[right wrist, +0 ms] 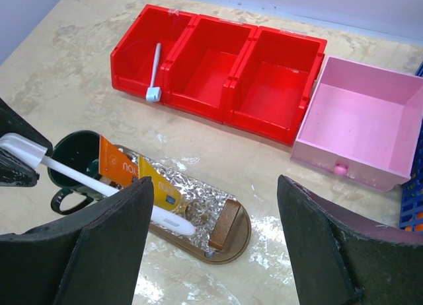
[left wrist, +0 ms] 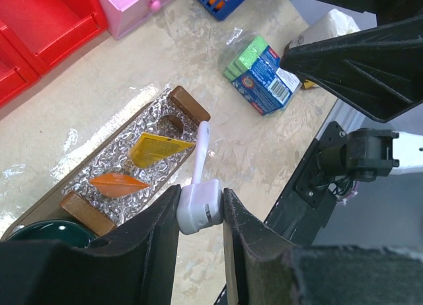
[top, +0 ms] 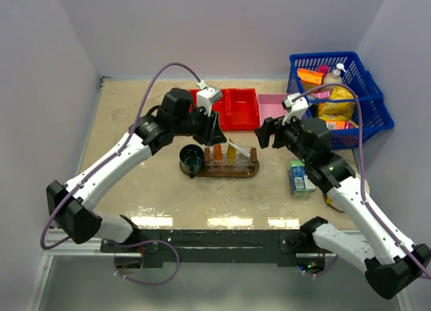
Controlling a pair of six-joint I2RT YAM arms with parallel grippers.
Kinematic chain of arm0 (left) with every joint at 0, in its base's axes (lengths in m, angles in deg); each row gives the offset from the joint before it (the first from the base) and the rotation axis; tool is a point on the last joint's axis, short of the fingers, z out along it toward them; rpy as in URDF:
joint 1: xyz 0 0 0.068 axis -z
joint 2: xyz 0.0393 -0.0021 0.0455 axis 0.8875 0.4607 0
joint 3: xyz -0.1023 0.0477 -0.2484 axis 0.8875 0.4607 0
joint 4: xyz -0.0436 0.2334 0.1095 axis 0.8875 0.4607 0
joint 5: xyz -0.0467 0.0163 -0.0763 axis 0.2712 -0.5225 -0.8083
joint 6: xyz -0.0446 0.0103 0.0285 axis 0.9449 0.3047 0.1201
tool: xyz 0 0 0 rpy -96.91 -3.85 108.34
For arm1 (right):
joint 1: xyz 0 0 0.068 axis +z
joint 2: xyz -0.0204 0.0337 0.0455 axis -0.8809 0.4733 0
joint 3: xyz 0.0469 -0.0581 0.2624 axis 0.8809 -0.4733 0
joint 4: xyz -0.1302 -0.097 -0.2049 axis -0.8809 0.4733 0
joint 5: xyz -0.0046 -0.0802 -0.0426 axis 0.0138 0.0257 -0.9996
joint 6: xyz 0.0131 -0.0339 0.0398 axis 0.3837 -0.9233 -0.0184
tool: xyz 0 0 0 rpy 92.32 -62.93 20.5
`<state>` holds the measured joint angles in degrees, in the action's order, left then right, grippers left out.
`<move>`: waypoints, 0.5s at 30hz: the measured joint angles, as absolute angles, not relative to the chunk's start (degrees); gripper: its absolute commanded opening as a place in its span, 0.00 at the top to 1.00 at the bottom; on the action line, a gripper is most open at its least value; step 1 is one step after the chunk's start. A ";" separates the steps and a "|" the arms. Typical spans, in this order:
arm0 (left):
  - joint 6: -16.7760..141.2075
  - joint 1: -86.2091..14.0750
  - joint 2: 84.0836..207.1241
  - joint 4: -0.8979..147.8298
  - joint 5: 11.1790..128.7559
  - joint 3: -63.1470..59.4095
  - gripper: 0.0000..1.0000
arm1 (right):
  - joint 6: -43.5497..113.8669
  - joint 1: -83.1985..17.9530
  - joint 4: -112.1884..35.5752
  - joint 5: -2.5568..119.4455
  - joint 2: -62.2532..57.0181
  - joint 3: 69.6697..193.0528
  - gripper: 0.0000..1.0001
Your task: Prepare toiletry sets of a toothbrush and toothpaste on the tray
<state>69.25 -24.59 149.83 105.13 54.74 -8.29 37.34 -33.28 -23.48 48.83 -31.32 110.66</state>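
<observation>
One toothbrush (left wrist: 200, 154) clamped between left pincer (left wrist: 201, 198) fingers — over tray (left wrist: 189, 104).

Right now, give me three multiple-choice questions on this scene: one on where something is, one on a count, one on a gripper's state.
1. Where is the loose toothbrush?
A. pink box
B. red bin, end compartment
C. basket

2. How many toothpastes are on the tray?
A. one
B. two
C. three

3. The left gripper is:
A. open, empty
B. shut on a toothpaste
C. shut on a second toothbrush

Answers:
1 B: it leans against that compartment's wall.
2 B: an orange tube and a yellow tube sit there.
3 C: its fingers clamp the brush's thick end, above the tray.
</observation>
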 measured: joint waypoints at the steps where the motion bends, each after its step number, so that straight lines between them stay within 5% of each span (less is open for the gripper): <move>1: 69.03 -24.28 150.10 105.35 54.98 -8.59 1.00 | 37.34 -33.28 -23.48 48.85 -31.32 110.58 0.22; 15: 68.53 -21.55 152.08 106.97 60.03 -10.43 1.00 | 37.36 -33.32 -24.49 50.29 -31.19 109.46 0.21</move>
<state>68.53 -21.55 152.08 106.97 60.03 -10.43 37.36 -33.32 -24.49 50.29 -31.19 109.46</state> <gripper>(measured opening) 0.339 0.783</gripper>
